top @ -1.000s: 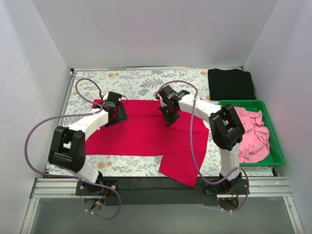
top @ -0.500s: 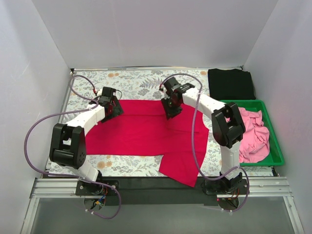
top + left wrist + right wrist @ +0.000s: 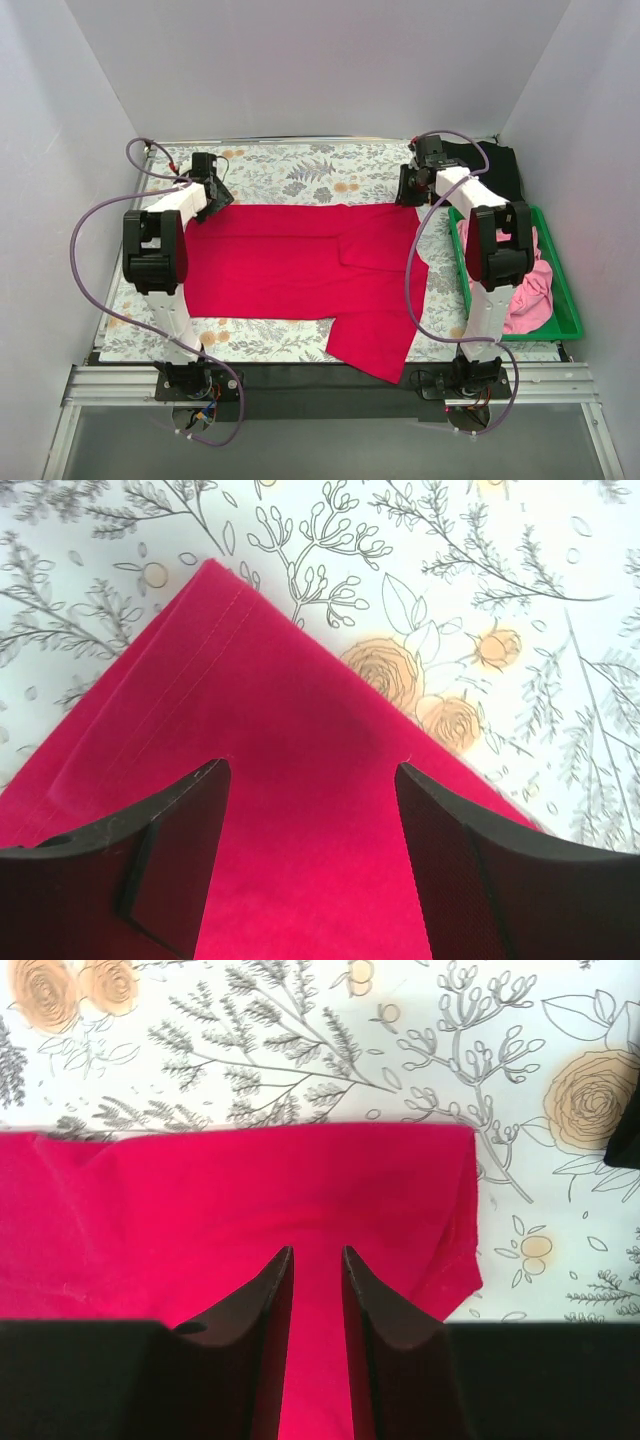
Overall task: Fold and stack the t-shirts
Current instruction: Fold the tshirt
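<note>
A crimson t-shirt (image 3: 280, 265) lies spread flat across the middle of the floral tablecloth (image 3: 300, 175), its far edge running nearly straight between the two arms, while one part of it droops over the near edge of the tabletop. The left gripper (image 3: 210, 195) hangs over the shirt's far-left corner; the wrist view shows its claw (image 3: 310, 770) spread wide above the hemmed red corner, holding nothing. The right gripper (image 3: 405, 190) sits at the shirt's far-right corner, its claw (image 3: 316, 1255) parted only by a narrow slit over the red cloth, which lies flat beneath. A folded black t-shirt (image 3: 495, 170) rests in the far-right corner of the tabletop. Crumpled pink t-shirts (image 3: 540, 270) fill the green bin (image 3: 565, 300) along the right edge.
</note>
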